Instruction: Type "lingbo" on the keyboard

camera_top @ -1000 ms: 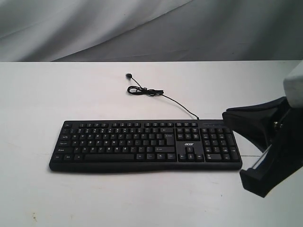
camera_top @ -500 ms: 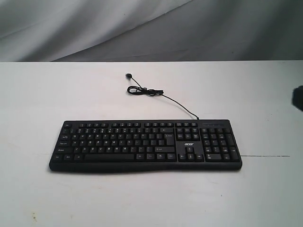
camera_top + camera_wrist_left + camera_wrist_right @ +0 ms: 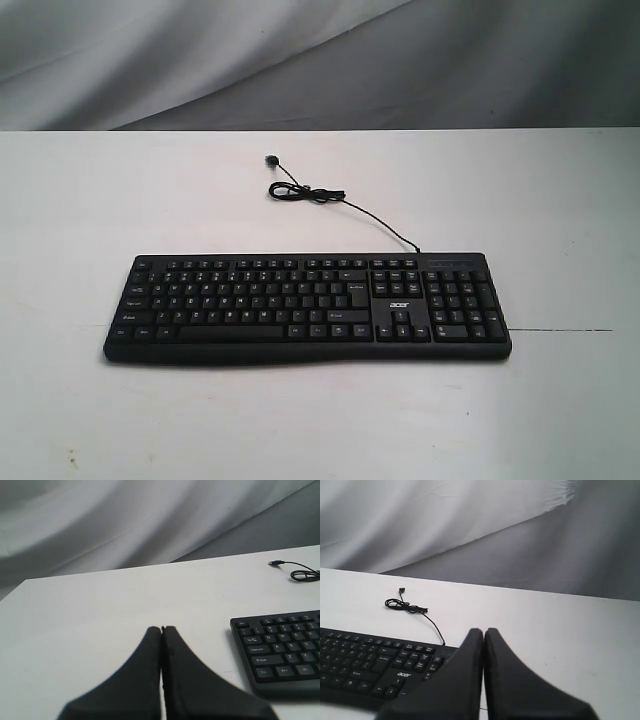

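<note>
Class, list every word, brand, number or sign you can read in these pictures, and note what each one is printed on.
"acer": white logo on the black keyboard, above the arrow keys and beside the number pad.
Key legends: white marks on the keys, some readable in the left wrist view, such as "Tab", "Shift" and "Ctrl", the rest too small and blurred to read with confidence.
No other text shows in any view.

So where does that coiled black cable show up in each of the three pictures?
Exterior view: cable coiled on the table behind the keyboard.
Left wrist view: cable beyond the keyboard's visible end.
Right wrist view: cable beyond the keyboard, reaching its back edge.
Shared landmark: the keyboard.
</note>
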### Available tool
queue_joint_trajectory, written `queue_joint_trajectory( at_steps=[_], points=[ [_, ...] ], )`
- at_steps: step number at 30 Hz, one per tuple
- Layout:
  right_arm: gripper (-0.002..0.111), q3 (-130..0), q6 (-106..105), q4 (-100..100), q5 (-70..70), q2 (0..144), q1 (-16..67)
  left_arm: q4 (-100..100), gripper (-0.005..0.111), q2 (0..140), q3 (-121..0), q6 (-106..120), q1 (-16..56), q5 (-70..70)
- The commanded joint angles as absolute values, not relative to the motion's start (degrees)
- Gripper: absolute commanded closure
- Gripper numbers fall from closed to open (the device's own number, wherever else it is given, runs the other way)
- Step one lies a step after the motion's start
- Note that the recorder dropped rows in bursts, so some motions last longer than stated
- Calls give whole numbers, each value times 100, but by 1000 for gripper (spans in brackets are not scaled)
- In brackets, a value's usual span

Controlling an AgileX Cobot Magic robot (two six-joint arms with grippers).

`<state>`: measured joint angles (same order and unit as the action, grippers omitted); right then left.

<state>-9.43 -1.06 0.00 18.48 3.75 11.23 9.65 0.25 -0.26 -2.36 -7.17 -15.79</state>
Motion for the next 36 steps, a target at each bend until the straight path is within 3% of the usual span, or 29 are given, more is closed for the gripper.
queue_joint_trajectory(
  at_steps=[1, 17, 25, 36],
  points=[
    [108, -537, -84, 63, 1821, 0, 1049, 955, 107, 0, 0, -262, -675, -1522],
    [108, -42, 65, -35, 1787, 0, 1032, 955, 107, 0, 0, -262, -675, -1522],
    [108, 0, 304, -87, 1610, 0, 420, 955, 107, 0, 0, -262, -675, -1522],
    [108, 0, 162, -87, 1623, 0, 408, 955, 107, 0, 0, -262, -675, -1522]
  ],
)
